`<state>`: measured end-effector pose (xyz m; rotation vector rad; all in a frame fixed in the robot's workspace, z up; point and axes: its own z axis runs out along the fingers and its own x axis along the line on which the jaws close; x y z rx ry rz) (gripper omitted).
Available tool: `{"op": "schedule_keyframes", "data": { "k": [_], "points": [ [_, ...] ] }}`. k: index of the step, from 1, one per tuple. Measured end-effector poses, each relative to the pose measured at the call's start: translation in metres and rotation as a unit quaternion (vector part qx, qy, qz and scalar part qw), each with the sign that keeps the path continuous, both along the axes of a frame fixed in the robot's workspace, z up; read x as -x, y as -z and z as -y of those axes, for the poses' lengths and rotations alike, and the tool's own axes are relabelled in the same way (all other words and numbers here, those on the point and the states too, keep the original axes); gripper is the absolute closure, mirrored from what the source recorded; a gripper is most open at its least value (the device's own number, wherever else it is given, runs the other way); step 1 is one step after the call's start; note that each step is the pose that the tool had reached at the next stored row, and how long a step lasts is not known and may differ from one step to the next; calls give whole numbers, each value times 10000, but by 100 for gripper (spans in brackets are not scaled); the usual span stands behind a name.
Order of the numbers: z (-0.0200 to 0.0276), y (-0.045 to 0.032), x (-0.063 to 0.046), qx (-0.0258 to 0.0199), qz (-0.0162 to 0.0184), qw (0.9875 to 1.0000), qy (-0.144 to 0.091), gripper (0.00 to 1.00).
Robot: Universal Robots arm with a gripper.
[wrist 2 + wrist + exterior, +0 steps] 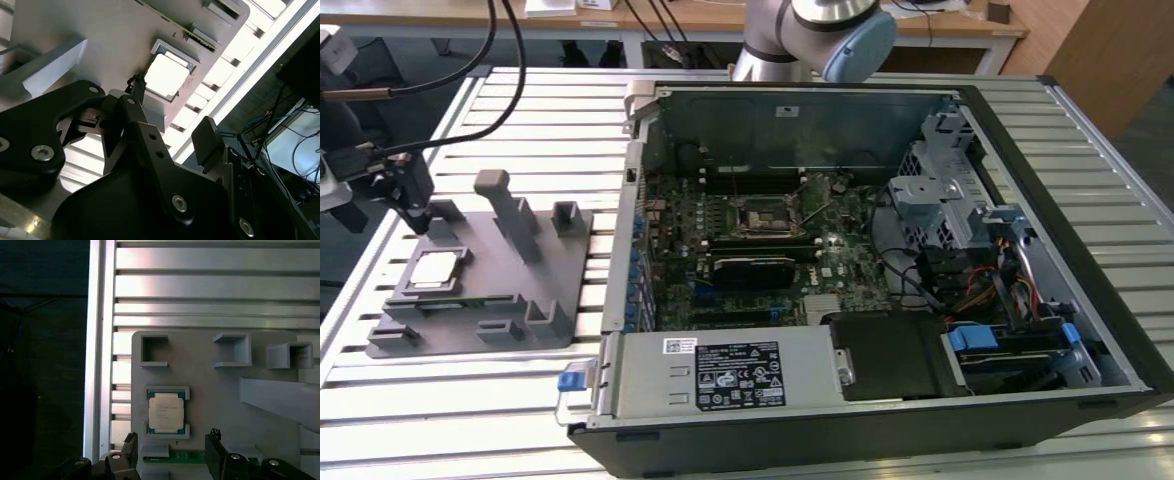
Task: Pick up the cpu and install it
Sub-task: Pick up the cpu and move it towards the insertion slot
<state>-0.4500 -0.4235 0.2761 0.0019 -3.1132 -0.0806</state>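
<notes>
while the cpu (166,411) sits in its grey holder tray (215,390) on the bench (200,285), gripper (173,436) hovers close over it, spread apart, holding nothing

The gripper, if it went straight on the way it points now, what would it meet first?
Probably the grey plastic holder tray, beside the silvery square cpu; the open black gripper points down there, depth unclear.

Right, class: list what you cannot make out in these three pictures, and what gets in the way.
Socket, exterior view: too small to tell whether it is empty.
cpu underside, first wrist view: hidden against the holder tray.
Gripper, first wrist view: body cut off by the picture's edge.
</notes>
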Motion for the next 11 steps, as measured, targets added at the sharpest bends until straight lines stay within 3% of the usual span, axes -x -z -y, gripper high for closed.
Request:
{"op": "schedule_keyframes", "data": {
  "k": [11],
  "points": [
    [0, 124, 0, -3, 48, 9999, -95, 36]
  ]
}}
